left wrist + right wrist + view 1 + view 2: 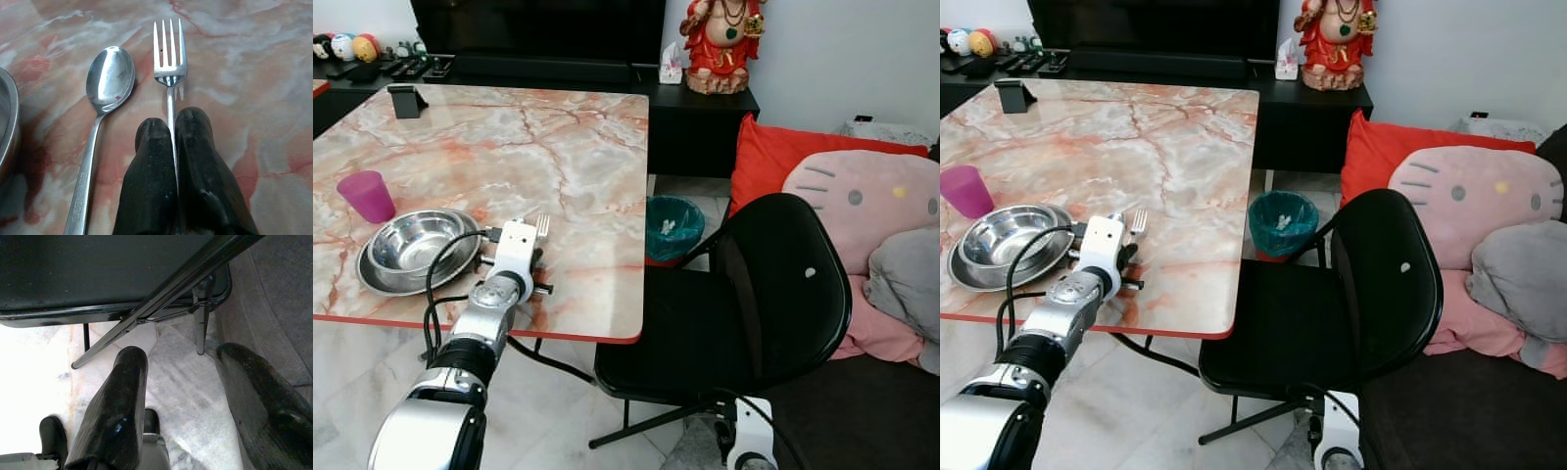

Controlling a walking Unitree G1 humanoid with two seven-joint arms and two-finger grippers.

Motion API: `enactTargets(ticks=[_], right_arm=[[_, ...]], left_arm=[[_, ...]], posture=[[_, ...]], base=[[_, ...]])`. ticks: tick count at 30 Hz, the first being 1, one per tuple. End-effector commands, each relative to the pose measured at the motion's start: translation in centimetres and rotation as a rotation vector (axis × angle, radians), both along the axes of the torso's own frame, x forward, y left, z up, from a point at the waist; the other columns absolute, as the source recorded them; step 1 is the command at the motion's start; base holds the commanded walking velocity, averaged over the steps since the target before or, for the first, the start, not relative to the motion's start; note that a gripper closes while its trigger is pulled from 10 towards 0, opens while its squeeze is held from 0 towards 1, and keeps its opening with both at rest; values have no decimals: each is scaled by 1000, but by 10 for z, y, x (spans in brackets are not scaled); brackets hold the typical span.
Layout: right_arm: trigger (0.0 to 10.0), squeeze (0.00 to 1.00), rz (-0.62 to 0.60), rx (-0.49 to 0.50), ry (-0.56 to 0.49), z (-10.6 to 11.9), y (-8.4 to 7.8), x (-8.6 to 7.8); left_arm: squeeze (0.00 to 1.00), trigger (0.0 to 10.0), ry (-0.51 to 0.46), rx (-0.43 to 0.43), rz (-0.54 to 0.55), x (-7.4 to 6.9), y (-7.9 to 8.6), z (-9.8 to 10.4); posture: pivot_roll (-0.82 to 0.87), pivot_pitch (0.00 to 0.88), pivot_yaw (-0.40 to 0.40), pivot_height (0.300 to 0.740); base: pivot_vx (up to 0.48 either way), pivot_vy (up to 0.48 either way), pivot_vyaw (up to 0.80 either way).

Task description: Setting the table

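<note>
The marble table [558, 147] is taking up most of the scene, w/ a black folding chair [744, 313] standing at its right edge and a sofa piled w/ cushions beyond that, far right. A dark TV cabinet is running along the far wall, and a teal waste bin [673, 227] is sitting on the floor btwn table and chair. Near the table's left-near corner a steel bowl [411, 250] is resting in a plate, w/ a pink cup [367, 196] just beyond it, probably one place setting taking shape. The left gripper [172, 142] is reaching over the near edge, its fingers pressed together on the handle of a fork [168, 58], tines pointing away from the robot. A spoon [105, 98] is lying just left of the fork, parallel, btwn it and the bowl, so the fork is likely being laid alongside as cutlery for that setting. The right gripper [183, 406] is hanging idle low by the chair legs, fingers spread apart, holding nothing.
</note>
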State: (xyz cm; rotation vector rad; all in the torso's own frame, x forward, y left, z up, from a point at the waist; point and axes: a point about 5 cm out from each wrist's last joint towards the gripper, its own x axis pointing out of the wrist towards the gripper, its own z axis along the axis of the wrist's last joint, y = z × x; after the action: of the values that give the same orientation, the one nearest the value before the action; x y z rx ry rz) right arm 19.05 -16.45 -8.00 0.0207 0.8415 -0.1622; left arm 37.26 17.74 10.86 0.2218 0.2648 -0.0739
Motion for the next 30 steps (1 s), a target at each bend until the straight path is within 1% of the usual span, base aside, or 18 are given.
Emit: enactTargets(ticks=[1,7,18,30], right_arm=[[10000,0,-10,-1,11,-1,-1,-2],[10000,0,-14,-1,11,-1,-1,-2],[10000,0,-15,-4,11,-1,-2,-2],[10000,0,-12,-3,12,-1,-2,-2]], left_arm=[[0,10000,-6,-5,0,3,-2,3],[0,10000,-6,5,-3,4,-3,2],[0,10000,-7,41,23,3,0,-3],[0,10000,0,50,23,1,-1,-7]], posture=[[10,0,-42,740],[6,0,-40,740],[3,0,-43,740],[4,0,-45,740]], base=[[0,0,0],[0,0,0],[0,0,0],[0,0,0]])
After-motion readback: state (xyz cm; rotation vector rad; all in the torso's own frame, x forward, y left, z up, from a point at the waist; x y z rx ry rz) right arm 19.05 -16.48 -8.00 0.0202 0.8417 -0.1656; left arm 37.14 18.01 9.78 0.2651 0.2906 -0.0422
